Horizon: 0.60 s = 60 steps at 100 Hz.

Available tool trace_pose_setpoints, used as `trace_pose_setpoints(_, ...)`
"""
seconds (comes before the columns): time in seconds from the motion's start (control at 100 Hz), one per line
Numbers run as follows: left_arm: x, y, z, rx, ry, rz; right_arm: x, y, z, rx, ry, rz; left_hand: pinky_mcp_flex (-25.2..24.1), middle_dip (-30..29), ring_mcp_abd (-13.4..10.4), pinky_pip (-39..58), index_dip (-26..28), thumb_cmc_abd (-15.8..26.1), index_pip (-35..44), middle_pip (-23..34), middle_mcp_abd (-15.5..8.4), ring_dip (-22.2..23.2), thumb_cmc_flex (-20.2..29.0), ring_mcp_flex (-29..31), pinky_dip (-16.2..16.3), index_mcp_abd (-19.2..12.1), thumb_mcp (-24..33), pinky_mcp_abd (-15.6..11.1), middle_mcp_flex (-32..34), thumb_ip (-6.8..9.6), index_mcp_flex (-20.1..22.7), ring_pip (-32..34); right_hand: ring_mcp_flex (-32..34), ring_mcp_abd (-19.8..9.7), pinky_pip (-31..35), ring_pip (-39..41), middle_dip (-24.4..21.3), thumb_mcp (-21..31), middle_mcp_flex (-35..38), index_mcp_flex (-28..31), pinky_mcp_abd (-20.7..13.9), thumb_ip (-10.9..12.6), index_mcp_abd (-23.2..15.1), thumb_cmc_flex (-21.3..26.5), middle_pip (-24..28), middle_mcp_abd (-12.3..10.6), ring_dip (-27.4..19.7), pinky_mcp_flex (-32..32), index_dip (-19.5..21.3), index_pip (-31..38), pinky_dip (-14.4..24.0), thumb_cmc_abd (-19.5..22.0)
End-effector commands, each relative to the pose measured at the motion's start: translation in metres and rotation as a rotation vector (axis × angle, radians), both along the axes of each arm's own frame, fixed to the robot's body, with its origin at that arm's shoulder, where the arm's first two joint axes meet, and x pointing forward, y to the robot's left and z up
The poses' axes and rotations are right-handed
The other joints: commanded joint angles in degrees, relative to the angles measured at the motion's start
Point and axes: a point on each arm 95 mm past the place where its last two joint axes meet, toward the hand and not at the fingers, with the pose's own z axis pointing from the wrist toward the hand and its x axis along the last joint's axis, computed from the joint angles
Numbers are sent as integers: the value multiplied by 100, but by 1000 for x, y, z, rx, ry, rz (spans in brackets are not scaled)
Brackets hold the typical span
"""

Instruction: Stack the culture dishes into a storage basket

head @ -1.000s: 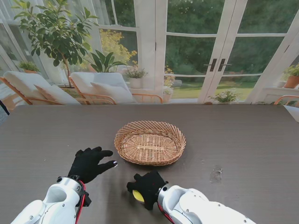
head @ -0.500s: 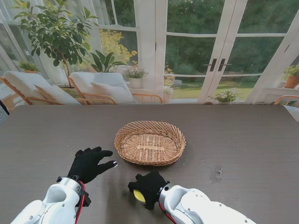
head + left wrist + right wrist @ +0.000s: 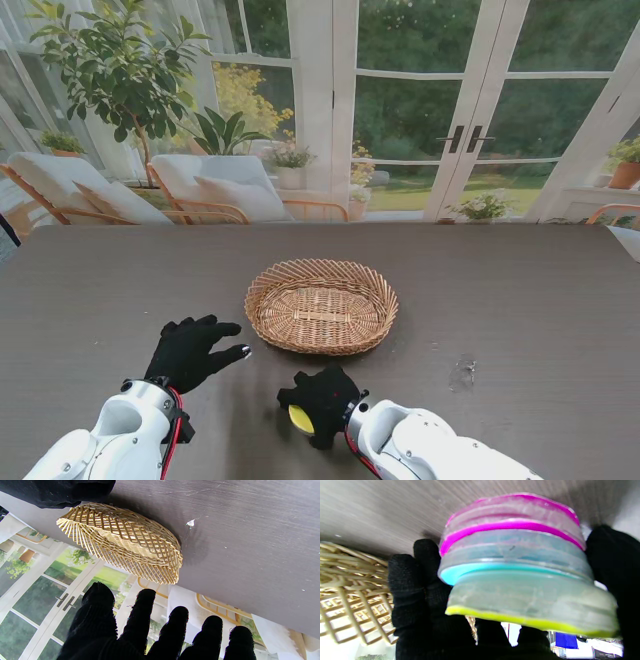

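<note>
Holding a stack of three culture dishes (image 3: 517,565) in my right hand (image 3: 322,400), just short of the basket (image 3: 321,305).

My right hand grips the dishes, rimmed pink, teal and yellow, between fingers (image 3: 420,580) and thumb; over the last second it has barely moved, so the stack is not yet travelling toward the basket. On the stand view only the yellow dish (image 3: 300,418) peeks out under the glove. The woven basket sits mid-tabletop (image 3: 520,300), nothing visible inside. My left hand (image 3: 190,348) rests to its left, fingers spread, holding nothing, unmoved. I judge the lift-over comes next.
</note>
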Motion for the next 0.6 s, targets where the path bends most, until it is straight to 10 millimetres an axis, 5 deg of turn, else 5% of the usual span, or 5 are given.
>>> trace_pose_setpoints(0.0, -2, -2, 0, -4, 15, -8, -12, -12, -27, -70, 53, 0, 15, 36, 97, -18, 25, 380, 13, -18, 66, 3, 156, 160, 49, -23, -32, -50, 23, 197, 116, -18, 883, -1742, 230, 620, 361, 1489, 592, 418, -339, 336, 171, 1776, 743, -426, 114, 1794, 99, 697, -9, 428)
trace_pose_setpoints(0.59, -2, -1, 0, -2, 12, -4, -18, -16, -24, -35, 30, 16, 30, 37, 98, -13, 25, 382, 12, -17, 61, 7, 157, 178, 49, -23, -29, -46, 27, 198, 118, -14, 1073, -1770, 428, 571, 292, 1651, 764, 582, -513, 0, 247, 2000, 727, -388, 209, 1933, 28, 802, 11, 209)
